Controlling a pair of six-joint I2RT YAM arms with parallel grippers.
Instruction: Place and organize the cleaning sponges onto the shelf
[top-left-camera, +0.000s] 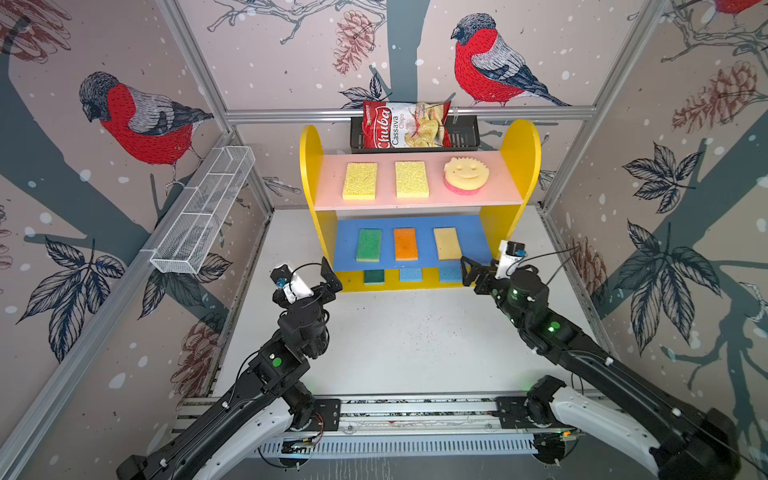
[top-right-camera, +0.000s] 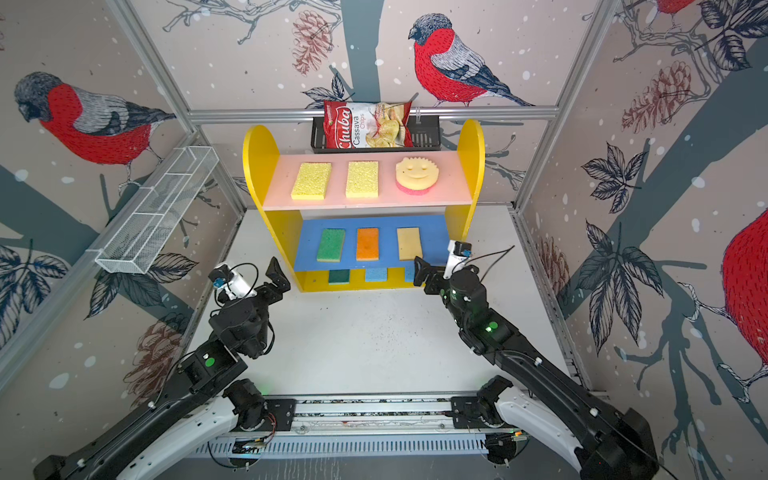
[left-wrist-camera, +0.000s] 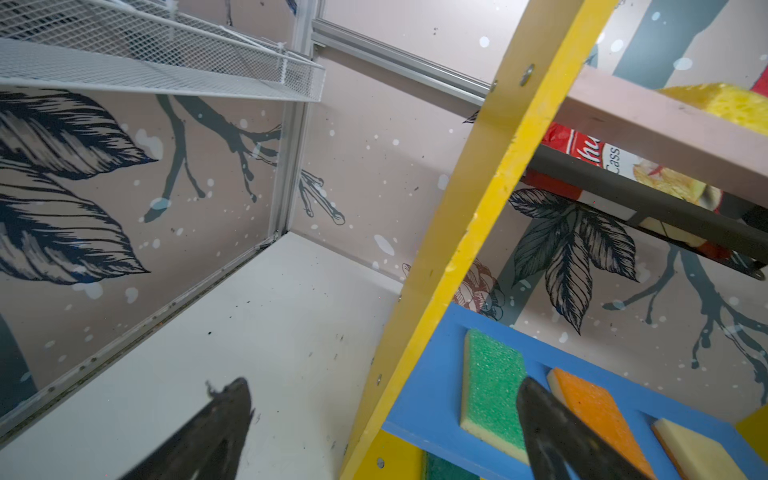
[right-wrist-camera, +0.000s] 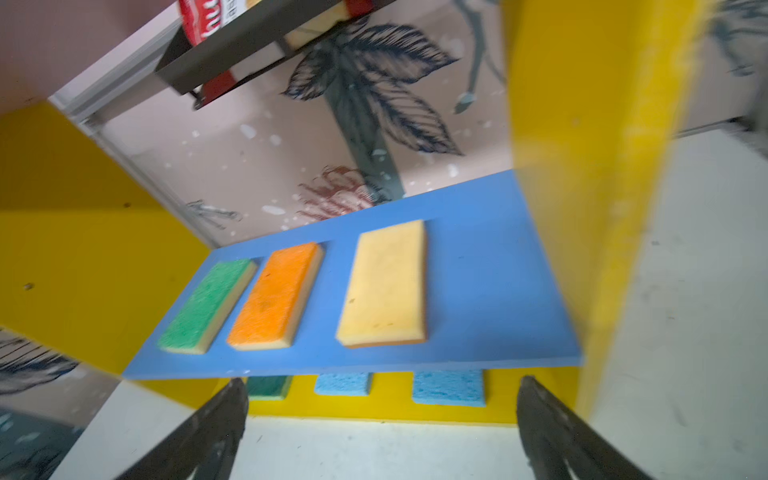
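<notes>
The shelf (top-left-camera: 519, 166) stands at the back of the table in both top views. Its pink top board carries two yellow sponges (top-left-camera: 360, 180) and a round smiley one (top-left-camera: 465, 174). Green (top-left-camera: 369, 245), orange (top-left-camera: 405, 244) and tan (top-left-camera: 447, 243) sponges lie on the blue board. A dark green (right-wrist-camera: 268, 386) and two light blue sponges (right-wrist-camera: 449, 386) rest on the yellow base. My left gripper (top-left-camera: 332, 276) is open and empty at the shelf's front left corner. My right gripper (right-wrist-camera: 382, 382) is open and empty high in front of the shelf, well above the base.
A black basket (top-left-camera: 465, 133) holding a red-white chips bag (top-left-camera: 399, 124) hangs on the back rail behind the shelf. A white wire basket (top-left-camera: 203, 216) is fixed to the left wall. The white tabletop (top-left-camera: 407, 340) stretches in front of the shelf.
</notes>
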